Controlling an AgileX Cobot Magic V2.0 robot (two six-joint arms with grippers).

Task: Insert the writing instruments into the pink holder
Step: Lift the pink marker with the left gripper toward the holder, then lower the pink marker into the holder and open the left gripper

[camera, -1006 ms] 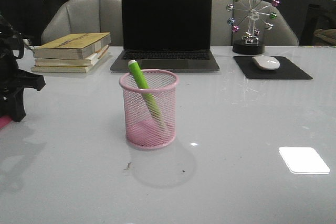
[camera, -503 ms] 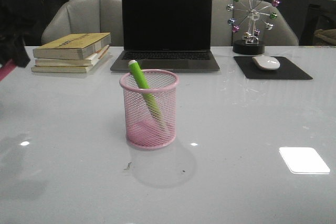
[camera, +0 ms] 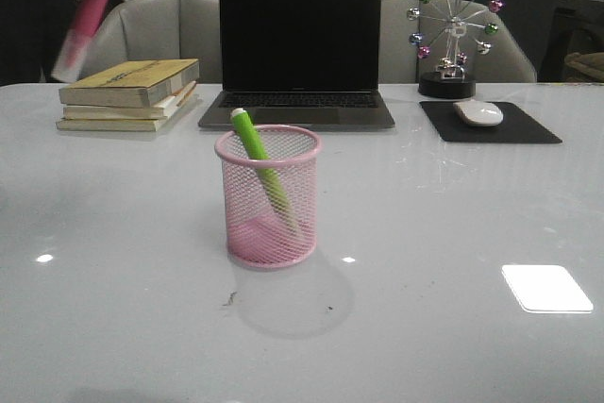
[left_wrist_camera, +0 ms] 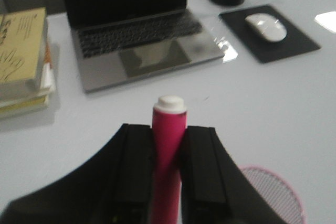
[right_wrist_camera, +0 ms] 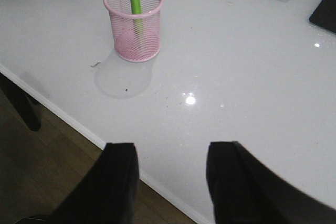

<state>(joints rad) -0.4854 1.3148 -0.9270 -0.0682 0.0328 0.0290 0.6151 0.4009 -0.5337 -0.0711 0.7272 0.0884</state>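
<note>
The pink holder [camera: 268,197] stands mid-table with the lime green marker [camera: 261,169] leaning inside it, green end up. My left gripper [left_wrist_camera: 169,132] is shut on the magenta marker [left_wrist_camera: 168,145], whose white end pokes out past the fingertips. In the front view that magenta marker [camera: 88,11] hangs blurred and tilted high at the far left, above the books; the gripper itself is out of that frame. The holder's rim [left_wrist_camera: 273,192] shows beside the left fingers. My right gripper [right_wrist_camera: 170,150] is open over the table's near edge, well away from the holder [right_wrist_camera: 134,20].
An open laptop with a dark screen [camera: 299,54] sits behind the holder. A stack of books [camera: 129,93] lies at the back left. A white mouse [camera: 478,112] on a black pad [camera: 489,123] and a ferris-wheel ornament [camera: 453,30] stand at the back right. Chairs and people are beyond the table.
My left arm has risen from the table's left edge up out of the front view, carrying the magenta marker high above the books. The holder and green marker stayed still.
</note>
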